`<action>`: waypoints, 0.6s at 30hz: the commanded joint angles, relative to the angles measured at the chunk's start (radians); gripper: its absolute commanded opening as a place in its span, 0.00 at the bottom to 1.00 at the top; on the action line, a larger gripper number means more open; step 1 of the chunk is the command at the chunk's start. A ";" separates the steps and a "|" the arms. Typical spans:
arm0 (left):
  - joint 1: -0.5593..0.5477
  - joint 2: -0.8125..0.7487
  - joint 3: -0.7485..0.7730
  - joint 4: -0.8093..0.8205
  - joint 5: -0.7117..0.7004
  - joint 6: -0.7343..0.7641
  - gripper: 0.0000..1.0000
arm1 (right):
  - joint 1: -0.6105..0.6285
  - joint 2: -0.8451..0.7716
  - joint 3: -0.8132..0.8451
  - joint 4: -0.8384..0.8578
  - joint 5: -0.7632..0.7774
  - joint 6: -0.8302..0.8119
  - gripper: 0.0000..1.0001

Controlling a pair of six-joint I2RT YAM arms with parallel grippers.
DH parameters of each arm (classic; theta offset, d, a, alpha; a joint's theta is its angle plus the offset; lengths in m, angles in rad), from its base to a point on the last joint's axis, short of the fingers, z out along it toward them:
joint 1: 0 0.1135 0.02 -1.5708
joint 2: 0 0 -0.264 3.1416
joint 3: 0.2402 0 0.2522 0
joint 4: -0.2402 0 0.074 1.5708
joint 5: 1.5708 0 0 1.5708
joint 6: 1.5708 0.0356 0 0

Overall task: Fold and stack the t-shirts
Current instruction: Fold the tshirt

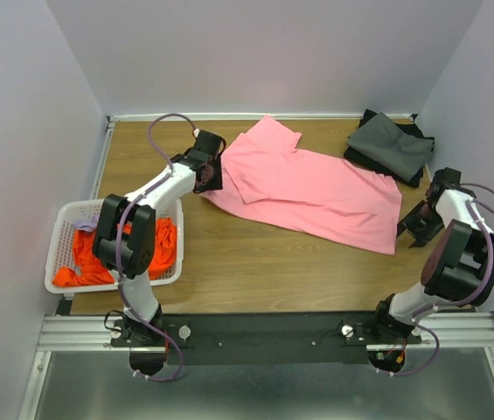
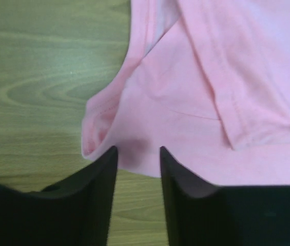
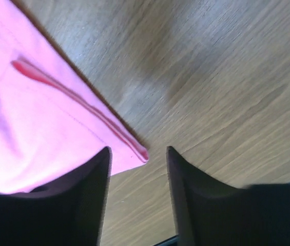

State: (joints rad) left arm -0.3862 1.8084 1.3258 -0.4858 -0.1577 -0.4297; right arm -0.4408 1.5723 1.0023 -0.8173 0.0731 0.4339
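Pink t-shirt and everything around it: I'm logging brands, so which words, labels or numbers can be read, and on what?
None can be read. The pink t-shirt is plain in all three views; the grey shirts, the orange and light purple shirts and the white basket show no print, label or number.

T-shirts: 1 pink t-shirt (image 1: 316,188), orange and light purple ones in the basket, plus 1 pile of dark grey/black t-shirts (image 1: 391,147) (two layers at least, exact count can't tell). White slotted basket (image 1: 58,255): 1. Worktop (image 1: 255,267): 1. Robot arms: 2, each with 1 gripper, so left gripper (image 2: 138,149) and right gripper (image 3: 137,149), 2 total.
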 commanded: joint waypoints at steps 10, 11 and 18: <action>-0.149 -0.031 0.130 -0.034 0.058 -0.046 0.73 | 0.014 -0.147 0.021 -0.020 -0.059 -0.031 0.70; -0.163 -0.011 0.133 -0.030 0.079 -0.056 0.71 | 0.016 -0.152 0.015 -0.017 -0.064 -0.029 0.70; -0.212 0.074 0.121 0.009 0.076 -0.095 0.62 | 0.017 -0.173 -0.007 -0.016 -0.104 -0.046 0.70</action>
State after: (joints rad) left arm -0.5945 1.8366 1.4456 -0.5022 -0.0978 -0.4892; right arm -0.4271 1.4300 1.0122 -0.8341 0.0231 0.4091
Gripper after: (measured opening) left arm 0.630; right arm 0.698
